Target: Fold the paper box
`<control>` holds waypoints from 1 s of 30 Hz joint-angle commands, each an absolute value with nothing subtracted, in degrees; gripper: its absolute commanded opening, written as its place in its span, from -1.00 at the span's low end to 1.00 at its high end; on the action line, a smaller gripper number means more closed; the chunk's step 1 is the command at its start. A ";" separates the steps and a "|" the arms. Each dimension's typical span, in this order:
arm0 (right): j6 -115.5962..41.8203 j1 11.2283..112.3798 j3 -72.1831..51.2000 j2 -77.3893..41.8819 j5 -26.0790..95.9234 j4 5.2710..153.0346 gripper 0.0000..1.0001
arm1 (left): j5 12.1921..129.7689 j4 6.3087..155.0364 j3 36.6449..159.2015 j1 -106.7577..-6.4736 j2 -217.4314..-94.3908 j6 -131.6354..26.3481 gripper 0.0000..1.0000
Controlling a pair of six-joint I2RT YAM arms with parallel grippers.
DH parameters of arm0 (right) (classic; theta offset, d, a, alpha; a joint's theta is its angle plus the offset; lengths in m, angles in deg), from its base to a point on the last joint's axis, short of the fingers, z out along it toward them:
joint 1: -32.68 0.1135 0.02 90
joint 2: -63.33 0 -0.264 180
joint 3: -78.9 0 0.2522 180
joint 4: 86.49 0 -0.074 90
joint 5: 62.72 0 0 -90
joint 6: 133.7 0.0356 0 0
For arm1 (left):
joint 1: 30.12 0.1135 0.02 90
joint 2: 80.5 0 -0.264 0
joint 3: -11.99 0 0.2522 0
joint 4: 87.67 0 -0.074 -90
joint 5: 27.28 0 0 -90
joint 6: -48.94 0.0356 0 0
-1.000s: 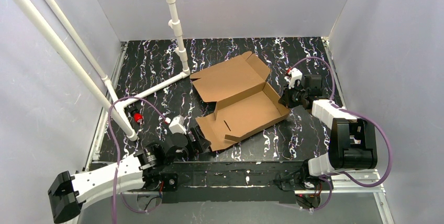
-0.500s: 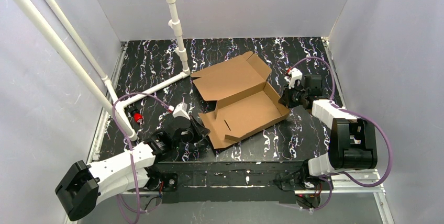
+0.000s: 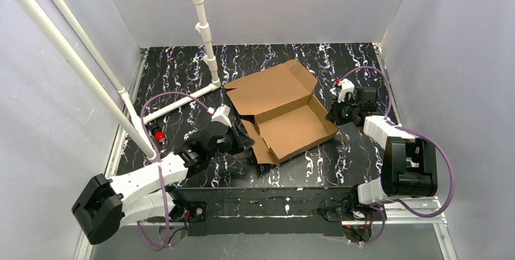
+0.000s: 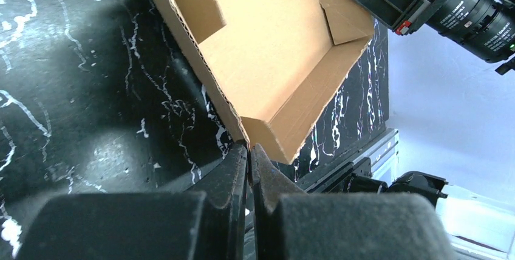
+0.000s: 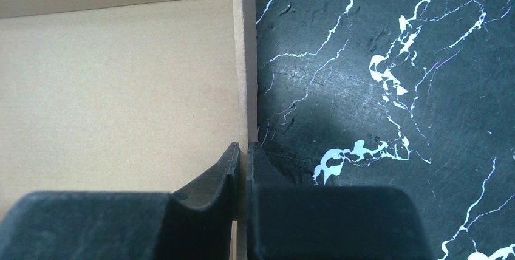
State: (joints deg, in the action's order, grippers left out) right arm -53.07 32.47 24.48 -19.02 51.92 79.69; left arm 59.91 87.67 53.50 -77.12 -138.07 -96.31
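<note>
At the near edge of the table (image 3: 182, 71), the left arm reaches in from the near-left corner. The left gripper (image 4: 249, 150) is clenched, its fingers pressed together with barely a slit between them. The tips sit right at the near-left corner of the paper box (image 3: 285, 111), where the raised left wall's corrugated edge runs down to them. Whether a sliver of card is nipped there I cannot tell; the slit looks too thin for it. From above, this gripper is black against the dark marbled table, so its tips are hard to pick out.

The box lies askew a little right of the table's middle. Its shallow tray is nearer, with walls standing. Its lid is open and lies toward the far edge. The left wrist view cuts the box off at the top, and the raised walls hide the tray's underside and its outer near face.

At the tray's right wall, toward the table's right edge, the right gripper (image 5: 246, 150) is clamped on the upright cardboard, one finger inside and one outside. Its camera shows the wall, part of the tray's floor and a wide stretch of table.

Near the left edge sits a small red-tipped item (image 3: 160, 135), too small to identify. White pipes (image 3: 203, 29) rise from the far-left part of the table, and one low pipe ends just beside the lid's far-left corner.
</note>
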 commanded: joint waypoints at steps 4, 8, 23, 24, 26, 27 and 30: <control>-50.95 34.03 24.78 -18.41 55.49 80.80 -0.76 | 66.10 90.90 60.42 -77.08 -146.36 -93.18 -1.00; -50.90 34.17 24.70 -18.59 55.50 80.74 -0.76 | 67.45 91.30 62.42 -76.84 -151.01 -92.80 -1.00; -51.15 34.17 24.32 -19.38 55.58 80.43 -0.76 | 69.61 93.03 58.35 -73.85 -152.64 -95.94 -0.46; -51.17 34.17 24.36 -19.38 55.58 80.45 -0.76 | 69.66 93.32 57.94 -73.74 -152.36 -96.18 -0.41; -51.17 34.17 24.36 -19.38 55.58 80.37 -0.76 | 70.02 94.26 57.29 -73.56 -151.93 -96.62 -0.33; -51.17 34.24 24.36 -19.38 55.58 80.36 -0.76 | 70.16 94.68 57.04 -73.49 -151.84 -96.92 -0.30; -51.17 34.22 24.36 -19.38 55.58 80.35 -0.76 | 70.05 95.96 55.95 -73.38 -151.68 -98.51 -0.23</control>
